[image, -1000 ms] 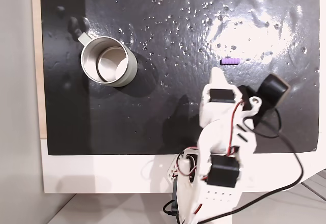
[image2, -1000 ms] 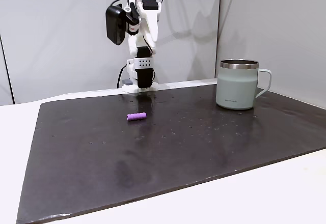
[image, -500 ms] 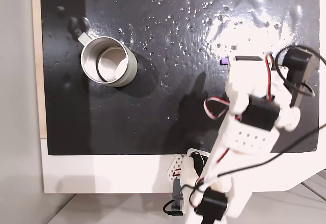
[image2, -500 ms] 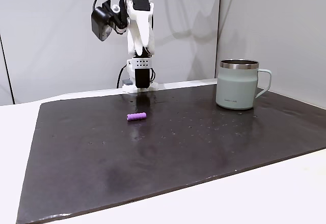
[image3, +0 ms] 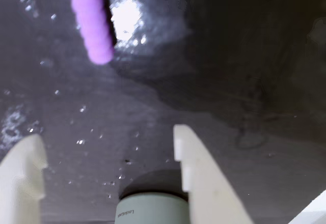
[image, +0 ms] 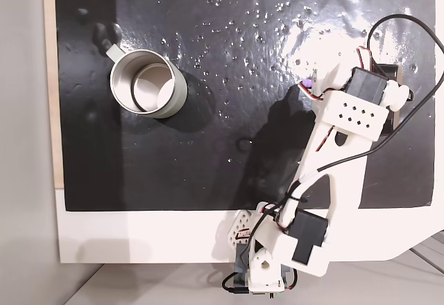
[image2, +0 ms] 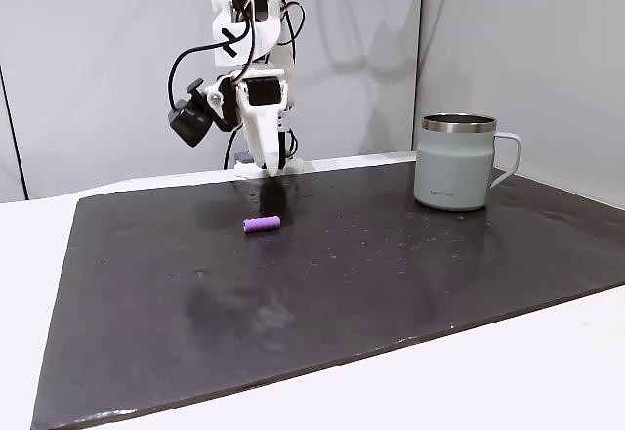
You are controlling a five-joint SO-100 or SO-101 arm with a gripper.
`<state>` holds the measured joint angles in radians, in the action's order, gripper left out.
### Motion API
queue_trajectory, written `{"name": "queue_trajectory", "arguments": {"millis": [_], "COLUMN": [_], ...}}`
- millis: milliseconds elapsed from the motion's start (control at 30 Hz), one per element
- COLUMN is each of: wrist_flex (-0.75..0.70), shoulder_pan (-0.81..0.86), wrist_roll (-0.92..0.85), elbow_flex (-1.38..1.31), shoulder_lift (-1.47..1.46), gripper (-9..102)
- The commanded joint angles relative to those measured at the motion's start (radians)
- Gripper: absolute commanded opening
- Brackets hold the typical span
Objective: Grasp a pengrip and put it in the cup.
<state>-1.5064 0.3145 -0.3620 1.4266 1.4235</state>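
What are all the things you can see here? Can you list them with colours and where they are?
pengrip: one, purple, lying on the dark mat, in front of the arm in a fixed view; near the top left of the wrist view.
cup: one, pale grey-green with a silvery rim and inside, upright on the mat, far from the pengrip.
mat: one, black and shiny, covering most of the table.
table: one, white, under the mat.
wall: pale grey, behind the arm.
arm: one, white with black motors and wires, at the mat's edge.
pincer: one, white, open, above the mat, short of the pengrip.
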Motion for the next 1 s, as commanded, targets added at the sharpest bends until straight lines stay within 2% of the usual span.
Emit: {"name": "queue_trajectory", "arguments": {"millis": [0, 767, 967], "wrist_flex": [0.061, 0.225, 0.268], "shoulder_pan": [0.029, 0.046, 0.052], "wrist_roll": [-0.026, -0.121, -0.140], "elbow_flex": [-0.060, -0.123, -0.087], "shoulder_lift": [-0.044, -0.296, -0.318], "gripper": [25, 20, 9]}}
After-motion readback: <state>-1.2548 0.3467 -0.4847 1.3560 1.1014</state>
